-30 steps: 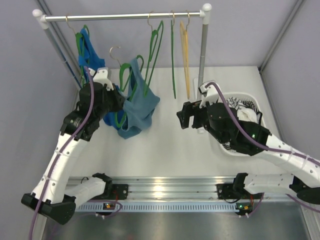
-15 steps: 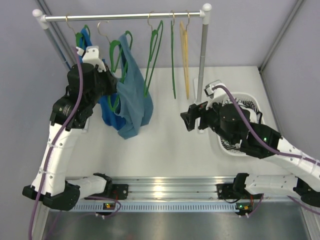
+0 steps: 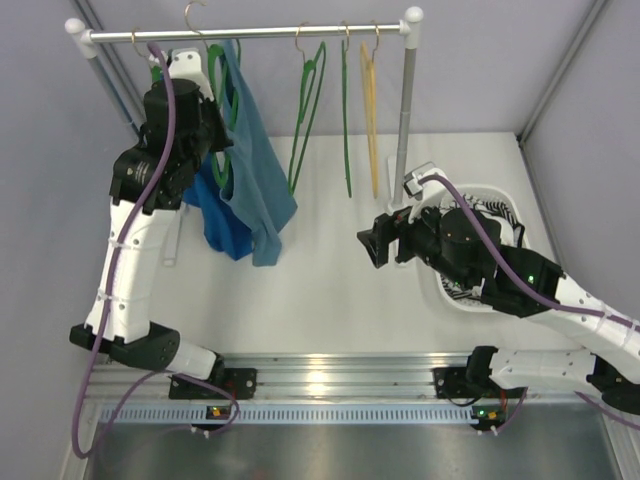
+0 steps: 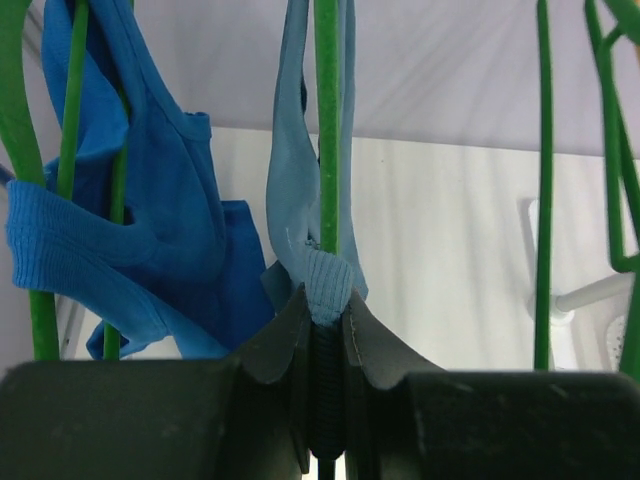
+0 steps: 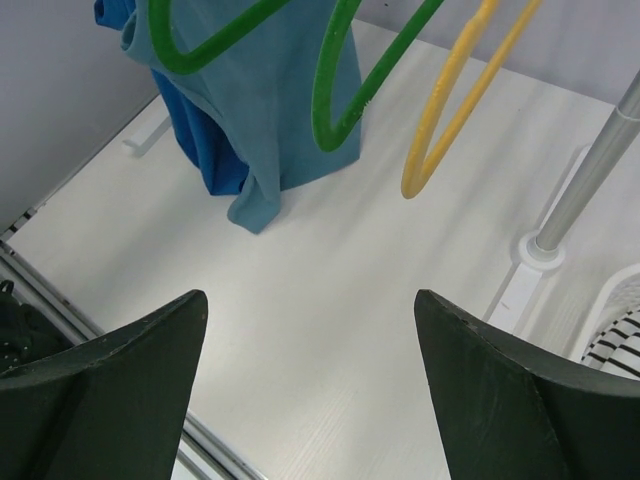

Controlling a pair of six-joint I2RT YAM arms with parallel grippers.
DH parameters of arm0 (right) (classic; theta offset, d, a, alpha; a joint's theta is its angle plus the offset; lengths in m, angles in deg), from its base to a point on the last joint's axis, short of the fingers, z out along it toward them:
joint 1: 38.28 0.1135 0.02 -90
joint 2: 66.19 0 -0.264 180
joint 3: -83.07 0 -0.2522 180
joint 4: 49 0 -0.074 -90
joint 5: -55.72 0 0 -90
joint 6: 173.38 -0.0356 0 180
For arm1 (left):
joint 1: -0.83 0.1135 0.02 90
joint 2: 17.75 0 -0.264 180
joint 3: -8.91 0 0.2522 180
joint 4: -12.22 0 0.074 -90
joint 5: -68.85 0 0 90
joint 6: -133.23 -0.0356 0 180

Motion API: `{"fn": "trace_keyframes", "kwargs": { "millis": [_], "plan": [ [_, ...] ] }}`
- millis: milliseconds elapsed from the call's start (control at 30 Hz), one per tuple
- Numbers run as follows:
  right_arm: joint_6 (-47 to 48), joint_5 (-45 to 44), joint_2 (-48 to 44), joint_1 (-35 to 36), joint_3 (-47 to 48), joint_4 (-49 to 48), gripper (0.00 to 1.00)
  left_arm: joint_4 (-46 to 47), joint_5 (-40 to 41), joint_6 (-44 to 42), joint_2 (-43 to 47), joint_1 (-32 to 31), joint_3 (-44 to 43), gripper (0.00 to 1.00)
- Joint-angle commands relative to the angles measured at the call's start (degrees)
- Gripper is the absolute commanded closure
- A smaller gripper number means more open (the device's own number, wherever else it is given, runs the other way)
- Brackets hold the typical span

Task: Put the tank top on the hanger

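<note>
At the far left a royal-blue knit garment (image 4: 170, 210) hung in soft folds, its band finely ribbed. Next to it the left claw (image 4: 325, 318) was pressed together on the hanger (image 4: 327, 120), a slim, glossy dark-green rod, pinching the ribbed edge of the tank top (image 3: 258, 175) along with it. The tank top, a soft, matte teal-blue cloth, draped from that hanger in a long limp sheet. It hung just beside the royal-blue garment, high up by the shiny metal rail (image 3: 280, 32) with its rounded white end caps. The hanger's curved metal hook (image 3: 187, 12) showed at the rail's line; whether it rested on the rail could not be told. Further right, bare green hangers (image 5: 318, 100) and a pale yellow one (image 5: 445, 97) dangled from the rail. Over the smooth white table (image 3: 330, 290) the right claw (image 5: 310, 390) stood spread wide, its dark wedge-shaped fingers holding nothing. At the far right a white plastic basket (image 3: 505, 195) with a rounded rim held black-and-white striped cloth (image 3: 482, 212).
</note>
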Motion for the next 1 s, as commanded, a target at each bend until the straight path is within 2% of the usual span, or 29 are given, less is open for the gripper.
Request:
{"fn": "trace_keyframes", "kwargs": {
  "millis": [0,200,333,667,700,800,900,933,967],
  "plan": [
    [1.0,1.1,-0.8,-0.1,1.6,-1.1,0.16,0.2,2.9,-1.6,-1.3,1.3,-4.0,1.0],
    [0.7,1.1,-0.8,-0.1,1.4,-1.0,0.16,-0.1,1.2,-1.9,-2.8,5.3,-3.1,1.0],
    [0.5,1.1,-1.1,-0.1,1.0,-1.2,0.16,-0.7,-3.5,-2.6,-3.4,8.8,-3.0,1.0],
    [-0.6,1.3,-1.8,0.0,-1.8,-2.8,0.15,-2.7,-9.3,-2.9,-1.8,9.2,1.1,0.99],
    [-0.8,1.3,-1.9,-0.1,-1.9,-2.9,0.15,-2.7,-9.6,-2.7,-1.4,9.2,1.4,0.92],
    [-0.9,1.4,-2.2,-0.1,-2.4,-3.4,0.15,-2.8,-10.6,-2.7,0.2,9.2,2.3,0.84],
    [-1.1,1.3,-2.2,-0.1,-2.7,-3.6,0.15,-2.9,-11.4,-2.6,1.7,9.2,2.3,0.7],
    [-1.1,1.3,-2.2,0.0,-2.9,-3.6,0.15,-3.0,-11.5,-2.6,2.1,9.2,2.2,0.63],
    [-1.3,1.3,-2.2,0.0,-3.1,-3.7,0.15,-3.0,-12.0,-2.7,2.7,9.2,2.2,0.6]
  ]
}}
